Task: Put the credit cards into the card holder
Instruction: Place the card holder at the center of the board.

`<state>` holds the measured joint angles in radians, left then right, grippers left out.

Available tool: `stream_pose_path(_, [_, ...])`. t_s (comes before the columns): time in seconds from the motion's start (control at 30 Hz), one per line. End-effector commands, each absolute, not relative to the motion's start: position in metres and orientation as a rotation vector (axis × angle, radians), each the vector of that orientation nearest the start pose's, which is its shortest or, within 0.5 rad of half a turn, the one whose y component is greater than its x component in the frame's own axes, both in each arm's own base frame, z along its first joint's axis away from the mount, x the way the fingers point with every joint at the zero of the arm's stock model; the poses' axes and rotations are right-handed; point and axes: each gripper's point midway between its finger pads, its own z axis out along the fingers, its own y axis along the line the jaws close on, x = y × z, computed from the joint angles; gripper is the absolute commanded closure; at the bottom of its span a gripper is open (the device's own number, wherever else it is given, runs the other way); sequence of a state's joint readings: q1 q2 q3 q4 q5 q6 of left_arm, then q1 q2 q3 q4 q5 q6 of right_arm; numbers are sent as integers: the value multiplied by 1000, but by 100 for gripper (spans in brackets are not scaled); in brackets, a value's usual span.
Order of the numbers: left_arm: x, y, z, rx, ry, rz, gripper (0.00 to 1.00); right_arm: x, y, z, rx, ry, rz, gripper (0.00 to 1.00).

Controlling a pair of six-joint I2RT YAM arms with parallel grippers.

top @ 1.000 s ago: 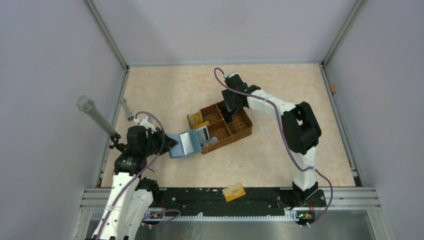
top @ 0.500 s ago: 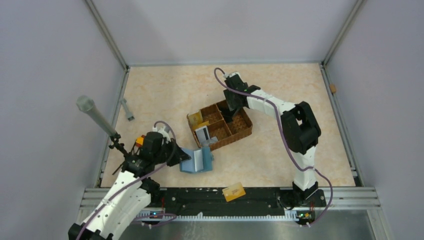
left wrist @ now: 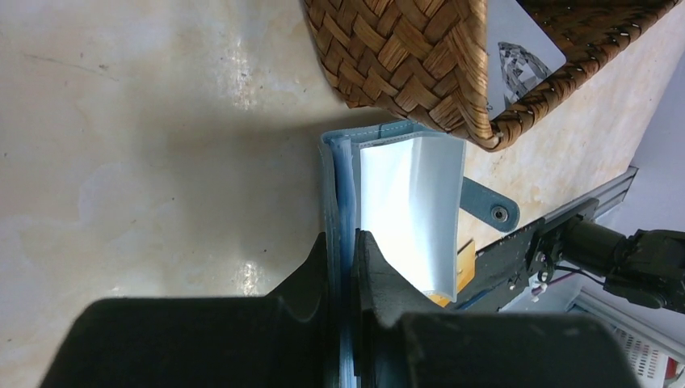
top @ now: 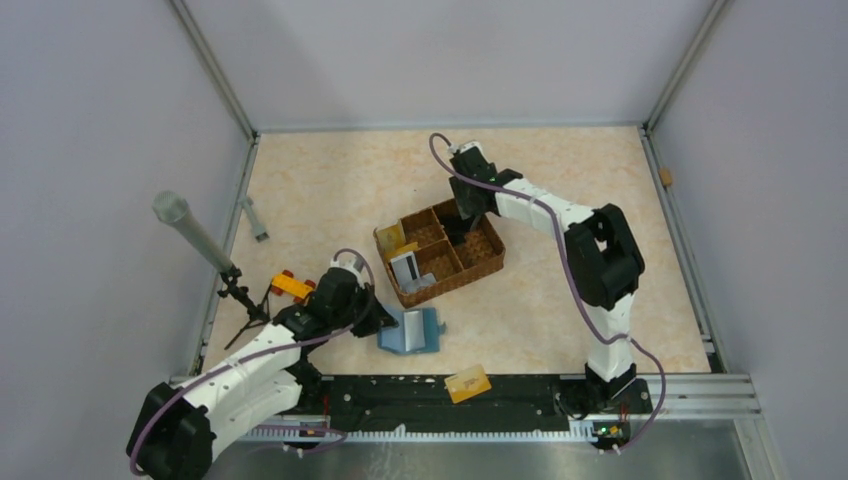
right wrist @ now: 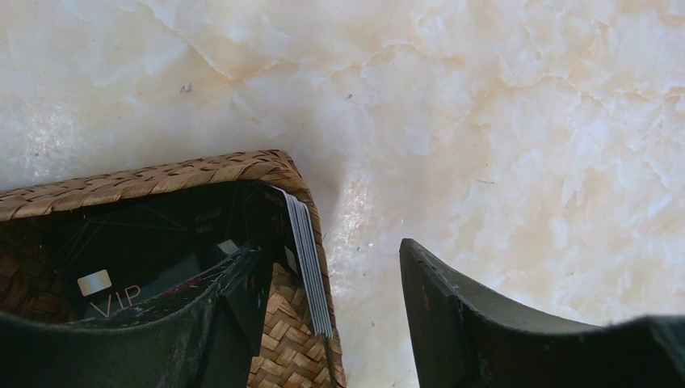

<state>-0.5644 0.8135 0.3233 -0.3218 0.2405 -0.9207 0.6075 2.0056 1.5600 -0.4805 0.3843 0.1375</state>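
Top external view: our left pincer (top: 385,325) is clamped on the small flat teal folding card holder (top: 414,331), which lies open just ahead of it. Beyond, a gold-yellow credit card (top: 392,238) and a white-grey credit card (top: 405,268) stand in the brown wicker compartment basket (top: 478,272), and another gold card (top: 468,383) lies on the black rail (top: 400,392). Left wrist view: the jaws pinch narrow on the holder's edge, and we see no card in its pale pocket. Right wrist view: our right pincer (right wrist: 327,257) stands apart astride the basket wall, a thin stack of grey cards (right wrist: 308,267) ungripped between its jaws, so we judge every card remains to be filed.
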Motion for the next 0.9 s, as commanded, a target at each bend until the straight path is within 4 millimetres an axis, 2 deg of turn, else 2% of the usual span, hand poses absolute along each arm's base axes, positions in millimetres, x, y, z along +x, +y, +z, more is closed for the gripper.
stream_pose_path(0.0, [167,-192,58,-326,2493,-948,96,449,225,141,-342,2259,-121,40])
stream_pose_path(0.23, [163,-188,45,-335,2525,-911,73,448,226,146,-344,2249,-103,40])
stream_pose_path(0.37, [162,-186,45,-330,2530,-895,61,447,227,146,-351,2248,-96,47])
stream_pose_path(0.5, [165,-182,48,-319,2530,-853,51,446,226,144,-354,2251,-99,51])
stream_pose_path(0.7, [169,-176,60,-297,2501,-813,36,444,229,145,-369,2252,-76,52])
stream_pose_path(0.87, [174,-178,73,-266,2456,-831,29,441,238,140,-416,2267,-22,45])
